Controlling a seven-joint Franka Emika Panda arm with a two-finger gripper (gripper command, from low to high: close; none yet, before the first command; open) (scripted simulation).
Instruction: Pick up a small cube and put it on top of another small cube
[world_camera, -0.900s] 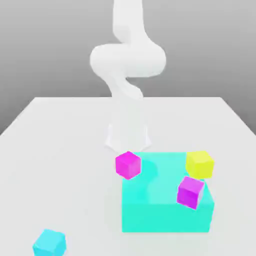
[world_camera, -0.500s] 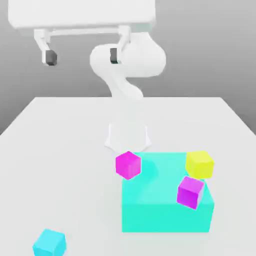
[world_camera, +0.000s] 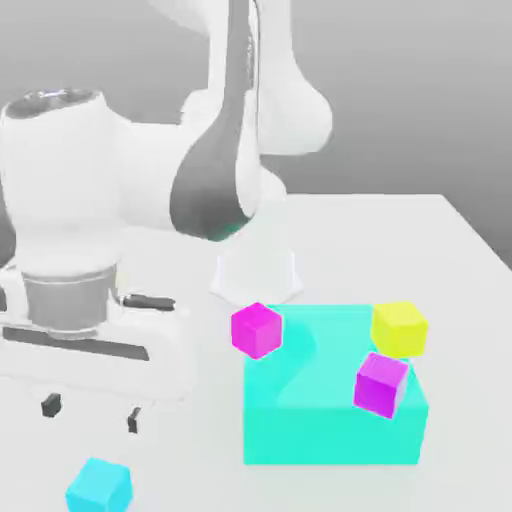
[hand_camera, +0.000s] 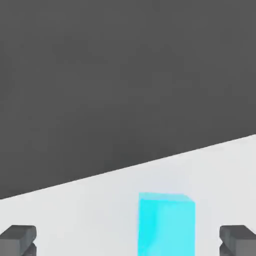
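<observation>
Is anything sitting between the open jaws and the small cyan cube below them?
Nothing visible. The gripper hangs above the small cyan cube with only bare table around it. In the hand view the cube lies between the fingertips, jaws open.

Arm (world_camera: 150, 200): glossy white rounded links | joint cover: dark grey curved panel | wrist: grey metallic ring under white cylinder | hand: white boxy body, dark slot | gripper (world_camera: 90, 413): two short dark grey fingertips (hand_camera: 18, 239)
</observation>
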